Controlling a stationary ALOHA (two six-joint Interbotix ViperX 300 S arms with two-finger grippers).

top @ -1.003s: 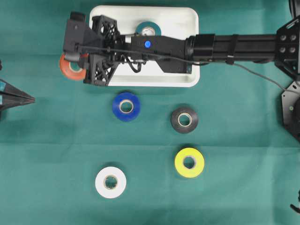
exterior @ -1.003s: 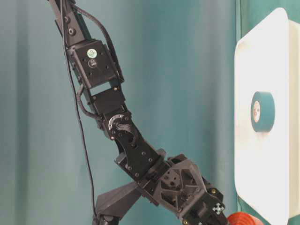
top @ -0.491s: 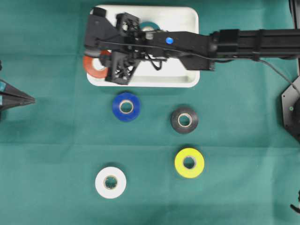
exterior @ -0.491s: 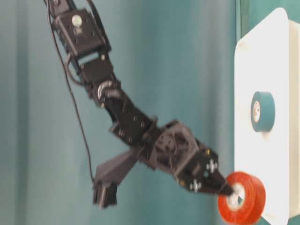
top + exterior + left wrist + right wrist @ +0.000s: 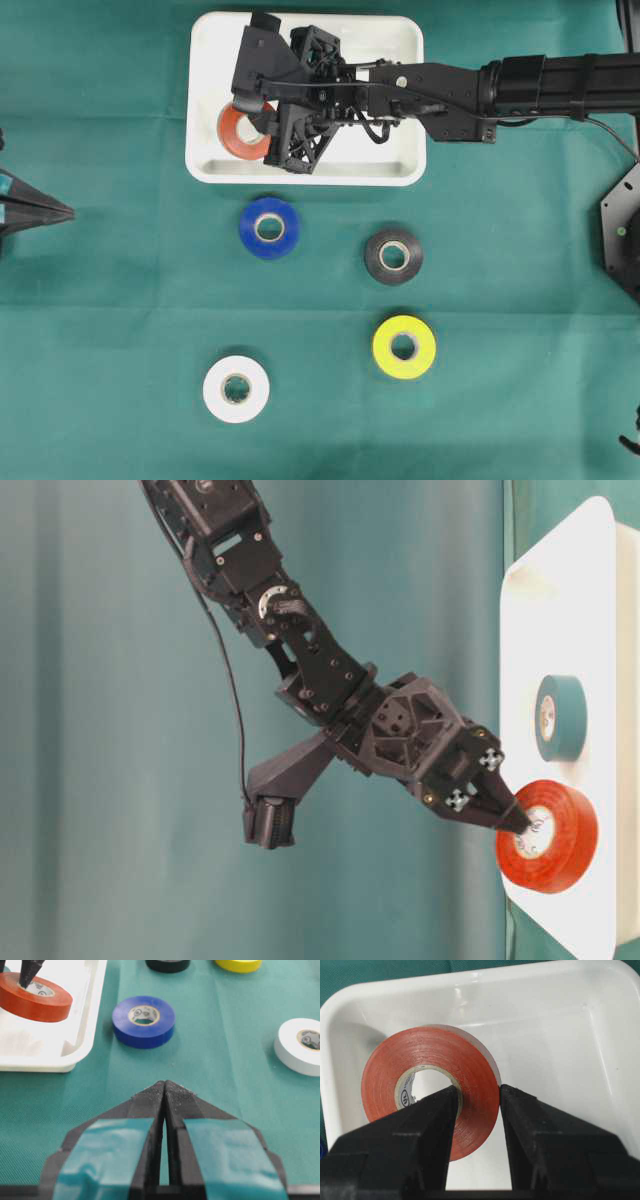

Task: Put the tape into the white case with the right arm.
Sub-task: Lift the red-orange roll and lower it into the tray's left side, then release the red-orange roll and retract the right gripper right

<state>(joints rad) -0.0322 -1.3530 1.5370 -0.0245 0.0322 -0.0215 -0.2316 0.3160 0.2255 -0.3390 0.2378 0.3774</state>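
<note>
Now clamped on the wall of the red tape roll (image 5: 432,1090) over the white case (image 5: 560,1050), right gripper (image 5: 477,1097); released early, liable to bounce, roll toward the rim.

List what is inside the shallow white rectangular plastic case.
Over the shallow white plastic case, the right gripper holds an orange tape roll. A teal tape roll lies inside, hidden by the arm in the overhead view. The floor beneath the arm is covered.
</note>
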